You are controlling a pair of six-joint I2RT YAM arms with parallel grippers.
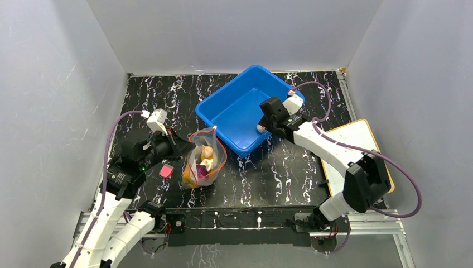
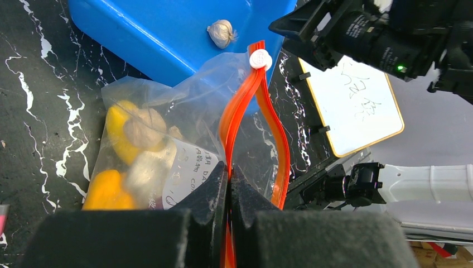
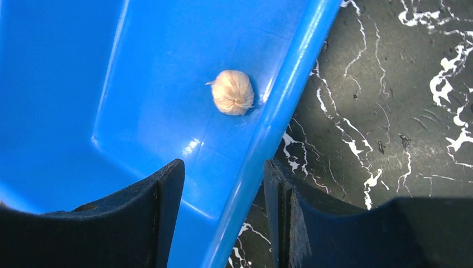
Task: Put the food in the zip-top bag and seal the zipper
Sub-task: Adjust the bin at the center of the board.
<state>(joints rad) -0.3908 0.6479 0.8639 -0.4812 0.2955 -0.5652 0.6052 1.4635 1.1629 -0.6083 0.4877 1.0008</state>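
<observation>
The zip-top bag [image 1: 202, 162] sits on the dark marbled counter [image 1: 279, 173], just in front of the blue bin [image 1: 240, 106]. Most of the food [image 2: 111, 187] is inside it: yellow, orange and pale pieces pressed against the clear film. The film looks thin, limp and slick, so it would likely crumple or slide out of any hold. The zipper [image 2: 231, 114] is the stiffest part and the sensible place to take it. Its two red-orange strips stand apart in a loop, so the mouth is open, with the white slider [image 2: 260, 58] at the far end.

The left claw [image 2: 228, 170] is pinched tight on one strip of the zipper, near its middle, and props the mouth up.

One piece is not in the bag: a small pale garlic bulb [image 3: 232, 92] on the bin floor, tucked against the wall. It looks light and round, apt to roll. A pinch across its middle with both fingers inside the bin seems best, though the wall crowds one side.

The right claw [image 3: 223, 178] is half open and holds nothing. It hangs near the bulb, astride the bin's wall.

A small pink block [image 1: 166, 171] lies beside the bag, and a white board [image 1: 357, 148] lies at the right.
</observation>
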